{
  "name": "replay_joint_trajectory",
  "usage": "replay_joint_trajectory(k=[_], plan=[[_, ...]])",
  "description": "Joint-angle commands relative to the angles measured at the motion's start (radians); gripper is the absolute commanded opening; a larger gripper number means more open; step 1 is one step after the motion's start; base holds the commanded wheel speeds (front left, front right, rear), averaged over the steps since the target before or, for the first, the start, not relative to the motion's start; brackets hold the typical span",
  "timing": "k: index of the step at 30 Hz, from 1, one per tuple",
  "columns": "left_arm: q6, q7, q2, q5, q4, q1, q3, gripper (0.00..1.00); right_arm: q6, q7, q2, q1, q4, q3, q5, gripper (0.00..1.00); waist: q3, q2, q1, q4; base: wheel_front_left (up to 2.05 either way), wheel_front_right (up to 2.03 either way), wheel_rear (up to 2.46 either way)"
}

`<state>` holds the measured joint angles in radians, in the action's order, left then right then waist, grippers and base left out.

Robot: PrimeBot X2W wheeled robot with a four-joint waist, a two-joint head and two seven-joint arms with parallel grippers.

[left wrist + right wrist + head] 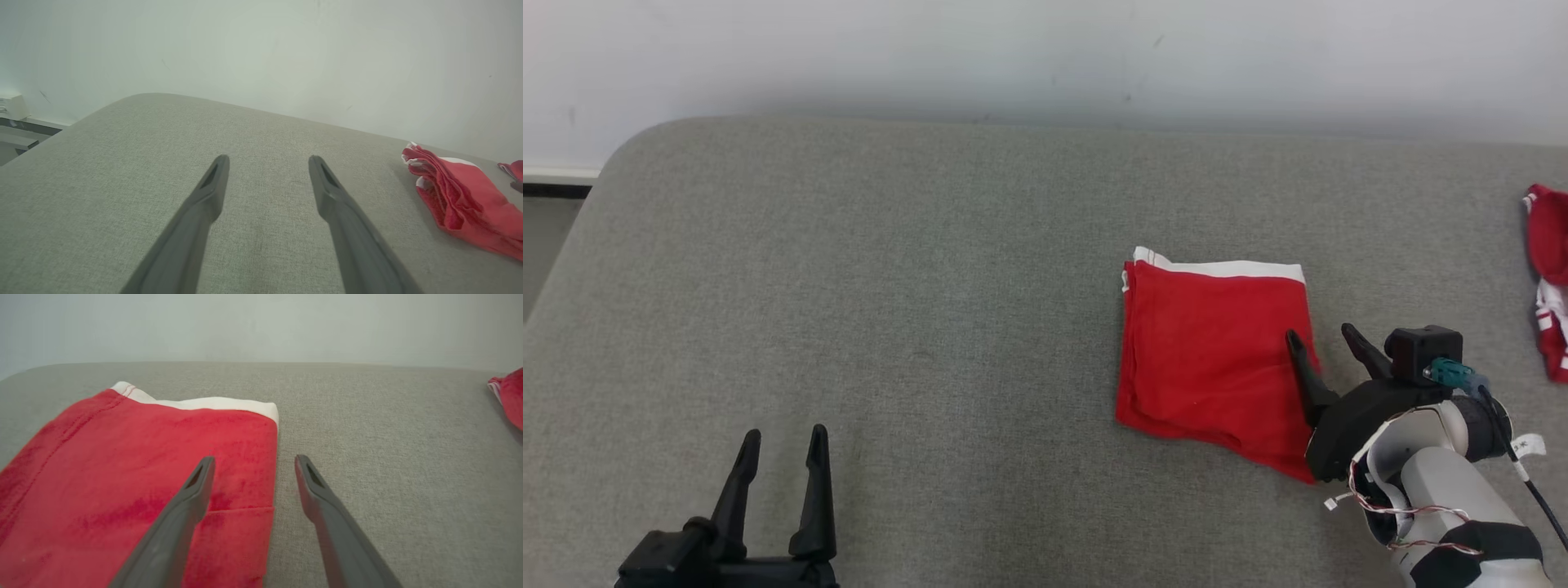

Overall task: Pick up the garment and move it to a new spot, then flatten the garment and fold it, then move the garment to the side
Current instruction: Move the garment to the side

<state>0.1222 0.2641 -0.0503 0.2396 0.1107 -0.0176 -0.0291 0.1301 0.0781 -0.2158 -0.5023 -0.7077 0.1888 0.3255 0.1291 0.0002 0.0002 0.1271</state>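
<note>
The garment (1213, 351) is red with a white band along its far edge, and it lies folded into a rough square on the grey surface (915, 310). My right gripper (1321, 332) is open at the garment's right edge: one finger is over the red cloth, the other over bare grey fabric. From the right wrist the garment (135, 486) spreads to the left, and the open right gripper (253, 458) straddles its right edge. My left gripper (784, 431) stands open at the lower left, far from the garment. The left wrist view has the open left gripper (268, 157) over bare fabric and the garment (461, 200) at the right.
A second red and white cloth (1549, 278) lies at the far right edge of the surface. A pale wall (1045, 57) runs behind the surface. The surface's rounded corner (629, 147) is at the far left, with the floor beyond it.
</note>
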Motion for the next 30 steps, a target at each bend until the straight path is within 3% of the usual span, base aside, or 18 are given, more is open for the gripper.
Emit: replay_joint_trajectory(k=[1,12,13,14,23,30], plan=[[0.0,0.0,-0.001,0.005,0.001,-0.017,0.001,1.0,0.0,-0.002,-0.007,-0.022,-0.03,0.005,0.011,1.0,0.042,-0.0002,-0.0002,0.036,0.0,0.0,0.0],[-0.007,0.0,-0.001,0.011,0.009,-0.051,0.005,1.0,0.0,-0.006,0.036,-0.097,-0.3,0.081,0.059,1.0,0.074,-0.0002,-0.0002,0.036,0.0,0.0,0.0],[-0.008,0.0,0.0,0.012,0.009,-0.051,0.005,1.0,0.001,0.0,0.044,-0.099,-0.308,0.09,0.073,0.39,0.073,-0.0002,-0.0002,0.033,0.0,0.0,0.0],[-0.007,0.0,-0.001,0.012,0.008,-0.051,0.005,1.0,0.001,0.006,0.048,-0.102,-0.312,0.101,0.085,0.0,0.072,-0.0002,-0.0002,0.029,0.0,0.0,0.0],[-0.005,0.0,-0.001,0.013,-0.006,-0.073,0.026,1.0,-0.001,0.013,-0.065,-0.23,-0.267,0.272,0.118,0.0,0.11,-0.0002,-0.0002,-0.027,0.0,0.0,0.0],[-0.001,0.0,-0.001,-0.011,-0.027,-0.133,0.026,1.0,-0.001,-0.043,-0.232,-0.375,-0.15,0.411,0.145,0.0,0.224,-0.0002,-0.0002,-0.114,0.0,0.0,0.0]])
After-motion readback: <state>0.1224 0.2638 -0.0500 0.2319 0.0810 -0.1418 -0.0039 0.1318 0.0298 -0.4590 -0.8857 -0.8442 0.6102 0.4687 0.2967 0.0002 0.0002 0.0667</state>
